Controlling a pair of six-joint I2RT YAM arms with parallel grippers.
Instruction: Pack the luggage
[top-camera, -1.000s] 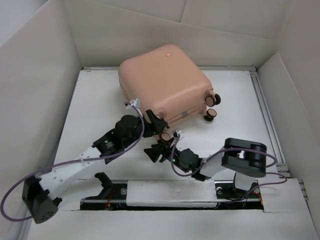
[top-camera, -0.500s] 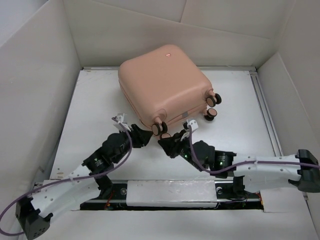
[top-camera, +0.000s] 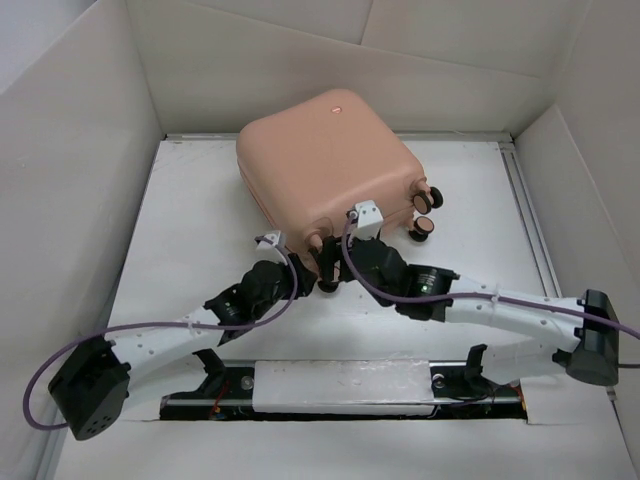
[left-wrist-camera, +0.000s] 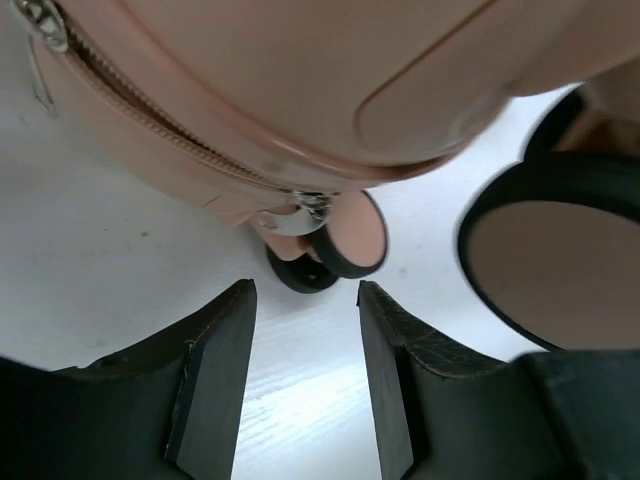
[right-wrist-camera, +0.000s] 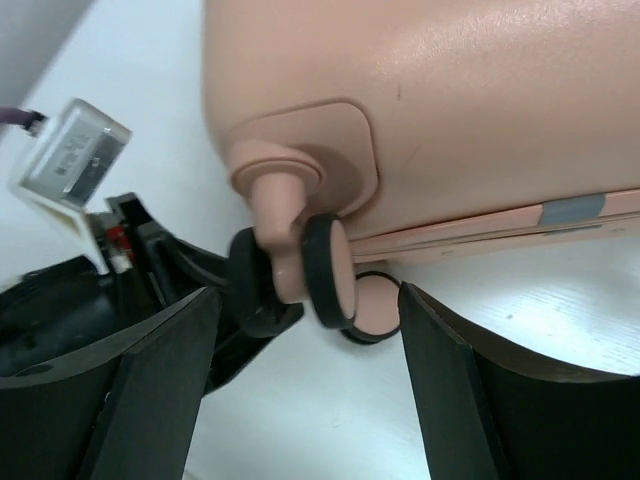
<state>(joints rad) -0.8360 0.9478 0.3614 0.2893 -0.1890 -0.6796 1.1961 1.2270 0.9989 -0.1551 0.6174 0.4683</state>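
Note:
The luggage (top-camera: 330, 160) is a closed peach-pink suitcase lying flat at the back middle of the table. Its wheels point toward the near right. My left gripper (top-camera: 303, 277) is open at the suitcase's near corner. In the left wrist view (left-wrist-camera: 305, 300) its fingers sit just short of a small wheel (left-wrist-camera: 345, 235) under the zipper seam (left-wrist-camera: 170, 130). My right gripper (top-camera: 332, 265) is open at the same corner from the right. In the right wrist view (right-wrist-camera: 310, 295) its fingers stand either side of a corner wheel (right-wrist-camera: 330, 270) without touching it.
Two more wheels (top-camera: 428, 212) stick out at the suitcase's right end. White walls (top-camera: 70, 180) enclose the table on the left, back and right. The left gripper's body (right-wrist-camera: 90, 300) shows close beside the right gripper's left finger.
The left gripper has lowered and the right gripper has risen at the suitcase's near corner wheels. The right arm has moved a little to the right. The suitcase has not moved.

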